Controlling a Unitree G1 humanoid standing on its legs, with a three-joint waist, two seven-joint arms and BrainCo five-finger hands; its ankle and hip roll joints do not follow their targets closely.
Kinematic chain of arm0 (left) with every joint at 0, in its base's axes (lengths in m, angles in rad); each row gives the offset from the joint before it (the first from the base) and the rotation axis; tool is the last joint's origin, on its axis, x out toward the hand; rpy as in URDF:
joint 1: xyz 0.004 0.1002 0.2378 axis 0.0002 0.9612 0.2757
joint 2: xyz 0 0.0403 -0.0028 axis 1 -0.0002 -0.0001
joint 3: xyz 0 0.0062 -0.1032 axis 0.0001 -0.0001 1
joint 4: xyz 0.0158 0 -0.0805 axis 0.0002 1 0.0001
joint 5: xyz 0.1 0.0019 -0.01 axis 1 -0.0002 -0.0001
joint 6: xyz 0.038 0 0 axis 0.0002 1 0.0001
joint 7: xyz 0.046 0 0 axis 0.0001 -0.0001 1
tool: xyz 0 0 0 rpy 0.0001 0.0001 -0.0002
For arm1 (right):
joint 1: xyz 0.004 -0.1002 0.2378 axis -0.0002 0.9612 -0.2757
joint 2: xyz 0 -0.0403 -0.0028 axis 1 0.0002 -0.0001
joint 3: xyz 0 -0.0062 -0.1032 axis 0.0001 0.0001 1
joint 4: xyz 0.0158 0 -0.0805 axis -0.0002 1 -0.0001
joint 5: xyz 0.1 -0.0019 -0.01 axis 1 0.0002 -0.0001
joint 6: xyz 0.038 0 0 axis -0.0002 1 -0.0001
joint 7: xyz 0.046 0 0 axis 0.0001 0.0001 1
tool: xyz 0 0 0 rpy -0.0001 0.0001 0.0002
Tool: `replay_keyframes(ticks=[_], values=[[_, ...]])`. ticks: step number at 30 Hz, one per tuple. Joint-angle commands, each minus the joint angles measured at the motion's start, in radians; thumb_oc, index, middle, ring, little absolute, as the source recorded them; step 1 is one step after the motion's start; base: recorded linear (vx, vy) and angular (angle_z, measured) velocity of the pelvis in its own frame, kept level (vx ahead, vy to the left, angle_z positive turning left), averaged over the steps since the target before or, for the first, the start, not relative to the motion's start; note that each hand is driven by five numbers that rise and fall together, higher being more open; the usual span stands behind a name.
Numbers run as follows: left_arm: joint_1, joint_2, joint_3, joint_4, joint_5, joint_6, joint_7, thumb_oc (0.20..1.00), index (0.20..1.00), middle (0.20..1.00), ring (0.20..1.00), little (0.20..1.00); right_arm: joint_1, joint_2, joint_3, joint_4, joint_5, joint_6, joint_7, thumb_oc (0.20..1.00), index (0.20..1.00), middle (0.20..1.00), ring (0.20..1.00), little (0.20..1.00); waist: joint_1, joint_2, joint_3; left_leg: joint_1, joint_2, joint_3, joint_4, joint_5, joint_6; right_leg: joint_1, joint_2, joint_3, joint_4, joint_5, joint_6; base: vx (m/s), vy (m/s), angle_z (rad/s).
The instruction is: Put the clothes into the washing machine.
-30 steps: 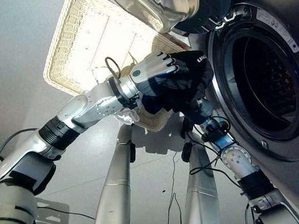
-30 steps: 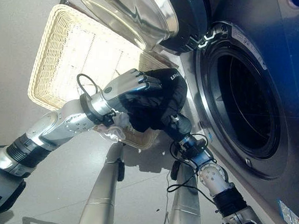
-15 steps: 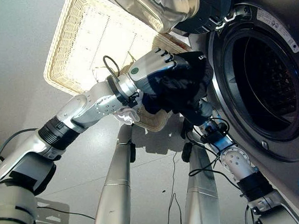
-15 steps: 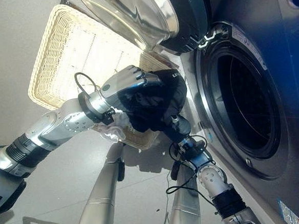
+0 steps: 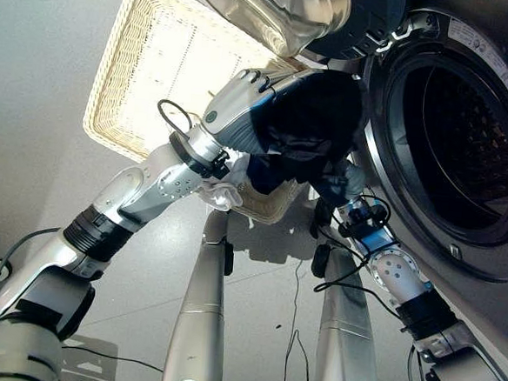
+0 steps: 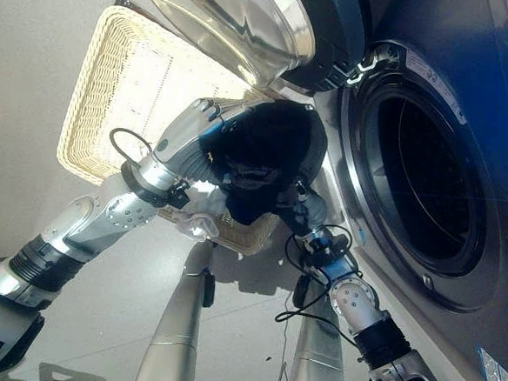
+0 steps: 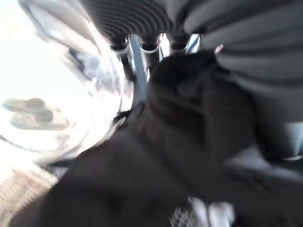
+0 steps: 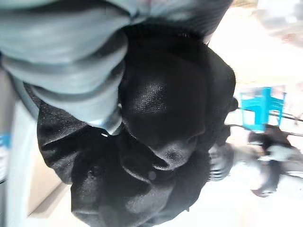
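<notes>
Resting on grey floor (image 5: pixel 44 71): wicker basket (image 5: pixel 149 70)

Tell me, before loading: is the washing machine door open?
Open: the round glass door is swung clear of the dark drum opening.

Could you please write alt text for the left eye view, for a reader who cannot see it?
The robot's right hand carries a bundled black garment beside the washing machine's open drum, with a wicker basket on the floor behind.
</notes>
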Motion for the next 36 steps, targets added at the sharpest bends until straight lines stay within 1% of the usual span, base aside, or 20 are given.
replay_keyframes(ticks=[1, 3, 4, 9, 13, 16, 17, 18, 19, 20, 22, 23, 24, 27, 30, 32, 36], values=[[0.027, -0.007, -0.016, -0.007, 0.004, -0.007, -0.103, 1.0, 1.0, 1.0, 1.0, 1.0, -0.089, 0.029, -0.058, -0.218, 0.04, -0.067, 0.104, 0.2, 0.2, 0.2, 0.2, 0.2, -0.037, 0.023, -0.016, -0.009, -0.084, -0.002, 0.079, -0.073, 0.073, 0.087, 0.037, -0.094, -0.263, 0.203, 0.044, 0.0, 0.0, 0.0], [0.026, -0.007, -0.018, -0.007, -0.008, -0.007, -0.12, 1.0, 1.0, 1.0, 1.0, 1.0, -0.089, 0.028, -0.061, -0.218, 0.042, -0.072, 0.105, 0.2, 0.2, 0.2, 0.2, 0.2, -0.038, 0.023, -0.016, -0.009, -0.084, -0.001, 0.079, -0.073, 0.073, 0.086, 0.037, -0.094, -0.263, 0.203, 0.044, 0.0, 0.0, 0.0], [0.021, -0.001, -0.024, -0.01, -0.049, -0.006, -0.185, 1.0, 1.0, 1.0, 1.0, 1.0, -0.089, 0.012, -0.075, -0.213, 0.059, -0.091, 0.113, 0.2, 0.2, 0.2, 0.2, 0.2, -0.041, 0.024, -0.016, -0.009, -0.084, 0.0, 0.079, -0.074, 0.072, 0.087, 0.037, -0.093, -0.265, 0.205, 0.045, 0.0, 0.0, 0.0], [0.008, 0.002, -0.037, -0.012, -0.118, 0.009, -0.282, 1.0, 1.0, 1.0, 1.0, 1.0, -0.1, -0.001, -0.09, -0.207, 0.065, -0.124, 0.115, 0.2, 0.2, 0.2, 0.2, 0.2, -0.045, 0.024, -0.016, -0.012, -0.083, 0.004, 0.084, -0.077, 0.072, 0.082, 0.037, -0.091, -0.261, 0.206, 0.046, 0.0, 0.0, 0.0], [0.009, 0.002, -0.037, -0.011, -0.151, 0.004, -0.313, 1.0, 1.0, 1.0, 1.0, 1.0, -0.103, -0.008, -0.098, -0.199, 0.076, -0.142, 0.113, 0.2, 0.2, 0.2, 0.2, 0.2, -0.045, 0.025, -0.016, -0.01, -0.08, 0.006, 0.082, -0.077, 0.071, 0.084, 0.038, -0.09, -0.261, 0.204, 0.046, 0.0, 0.0, 0.0], [0.011, -0.004, -0.031, -0.007, -0.153, 0.01, -0.299, 1.0, 1.0, 1.0, 1.0, 1.0, -0.106, -0.008, -0.108, -0.188, 0.079, -0.142, 0.104, 0.2, 0.2, 0.2, 0.2, 0.2, -0.045, 0.025, -0.016, -0.011, -0.08, 0.005, 0.085, -0.079, 0.071, 0.082, 0.038, -0.089, -0.257, 0.203, 0.046, 0.0, 0.0, 0.0], [0.015, -0.002, -0.02, -0.005, -0.128, 0.02, -0.218, 1.0, 1.0, 1.0, 1.0, 1.0, -0.106, -0.01, -0.113, -0.181, 0.083, -0.136, 0.096, 0.2, 0.2, 0.2, 0.2, 0.2, -0.044, 0.026, -0.016, -0.016, -0.081, 0.002, 0.089, -0.079, 0.07, 0.079, 0.039, -0.087, -0.255, 0.202, 0.045, 0.0, 0.0, 0.0], [0.016, -0.003, -0.02, -0.003, -0.123, 0.02, -0.205, 1.0, 1.0, 1.0, 1.0, 1.0, -0.107, -0.01, -0.113, -0.18, 0.083, -0.136, 0.095, 0.2, 0.2, 0.2, 0.2, 0.2, -0.044, 0.026, -0.016, -0.016, -0.081, 0.002, 0.089, -0.079, 0.07, 0.079, 0.04, -0.086, -0.255, 0.202, 0.045, 0.0, 0.0, 0.0], [0.024, -0.002, -0.003, 0.004, -0.083, 0.023, -0.017, 1.0, 1.0, 1.0, 1.0, 1.0, -0.105, -0.01, -0.113, -0.174, 0.084, -0.127, 0.081, 0.2, 0.2, 0.2, 0.2, 0.2, -0.043, 0.026, -0.016, -0.017, -0.08, 0.002, 0.089, -0.077, 0.071, 0.078, 0.041, -0.085, -0.252, 0.201, 0.043, 0.0, 0.0, 0.0], [0.031, -0.005, 0.018, 0.012, -0.096, 0.018, 0.112, 1.0, 1.0, 1.0, 1.0, 1.0, -0.103, -0.007, -0.111, -0.171, 0.081, -0.121, 0.063, 0.2, 0.2, 0.2, 0.2, 0.2, -0.04, 0.025, -0.016, -0.018, -0.078, 0.002, 0.09, -0.076, 0.071, 0.078, 0.041, -0.085, -0.249, 0.198, 0.042, 0.0, 0.0, 0.0], [0.061, -0.04, 0.079, 0.055, -0.114, -0.063, 0.288, 1.0, 1.0, 1.0, 1.0, 1.0, -0.095, 0.016, -0.119, -0.146, 0.073, -0.096, 0.049, 0.2, 0.2, 0.2, 0.2, 0.2, -0.033, 0.022, -0.016, -0.017, -0.078, -0.001, 0.092, -0.077, 0.071, 0.077, 0.041, -0.086, -0.242, 0.193, 0.041, 0.0, 0.0, 0.0], [0.076, -0.061, 0.103, 0.079, -0.112, -0.098, 0.361, 1.0, 1.0, 1.0, 1.0, 1.0, -0.095, 0.029, -0.121, -0.127, 0.074, -0.085, 0.043, 0.2, 0.2, 0.2, 0.2, 0.2, -0.03, 0.023, -0.016, -0.017, -0.08, -0.006, 0.094, -0.078, 0.071, 0.076, 0.039, -0.087, -0.238, 0.191, 0.04, 0.0, 0.0, 0.0], [0.085, -0.078, 0.118, 0.093, -0.117, -0.125, 0.406, 1.0, 1.0, 1.0, 1.0, 1.0, -0.097, 0.042, -0.122, -0.112, 0.069, -0.08, 0.037, 0.2, 0.2, 0.2, 0.2, 0.2, -0.026, 0.023, -0.016, -0.018, -0.082, -0.009, 0.095, -0.077, 0.071, 0.076, 0.039, -0.088, -0.237, 0.191, 0.04, 0.0, -0.036, -0.01], [0.11, -0.141, 0.159, 0.137, -0.146, -0.176, 0.529, 1.0, 1.0, 1.0, 1.0, 1.0, -0.109, 0.079, -0.121, -0.072, 0.065, -0.064, 0.009, 0.2, 0.2, 0.2, 0.2, 0.2, -0.018, 0.023, -0.016, -0.021, -0.086, -0.016, 0.095, -0.074, 0.071, 0.073, 0.04, -0.091, -0.229, 0.19, 0.038, 0.0, -0.037, 0.01], [0.123, -0.196, 0.187, 0.164, -0.158, -0.202, 0.629, 1.0, 1.0, 1.0, 1.0, 1.0, -0.125, 0.106, -0.116, -0.037, 0.064, -0.062, -0.023, 0.2, 0.2, 0.2, 0.2, 0.2, -0.015, 0.022, -0.016, -0.024, -0.088, -0.018, 0.096, -0.073, 0.07, 0.069, 0.043, -0.092, -0.223, 0.186, 0.034, 0.0, -0.013, 0.02], [0.128, -0.215, 0.198, 0.173, -0.178, -0.215, 0.658, 1.0, 1.0, 1.0, 1.0, 1.0, -0.131, 0.109, -0.116, -0.017, 0.072, -0.063, -0.032, 0.2, 0.2, 0.2, 0.2, 0.2, -0.014, 0.023, -0.016, -0.025, -0.089, -0.018, 0.096, -0.073, 0.069, 0.069, 0.045, -0.092, -0.223, 0.185, 0.032, 0.0, 0.0, 0.0], [0.126, -0.243, 0.216, 0.199, -0.195, -0.217, 0.707, 1.0, 1.0, 1.0, 1.0, 1.0, -0.145, 0.113, -0.124, 0.028, 0.086, -0.058, -0.042, 0.2, 0.2, 0.2, 0.2, 0.2, -0.014, 0.023, -0.016, -0.029, -0.09, -0.015, 0.098, -0.074, 0.068, 0.067, 0.051, -0.089, -0.222, 0.181, 0.03, 0.0, 0.0, 0.0]])
